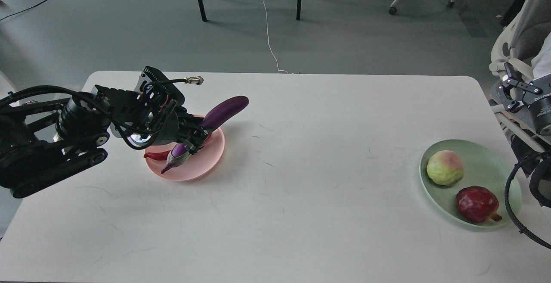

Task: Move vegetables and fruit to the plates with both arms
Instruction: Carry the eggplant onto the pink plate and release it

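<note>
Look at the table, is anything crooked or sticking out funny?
Yes, the eggplant. It lies slanted over the pink plate, its purple end poking past the rim while the left gripper clamps near its cap. The chili pepper also overhangs that rim. Both fruits sit neatly in the green plate.

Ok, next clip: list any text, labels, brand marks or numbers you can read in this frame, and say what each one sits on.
White lettering on the black cylindrical housing at the right edge: cut off by the frame and too small to read.
No text shows on the pink plate, green plate, eggplant, chili pepper, pale green fruit, red fruit, table or left gripper.
</note>
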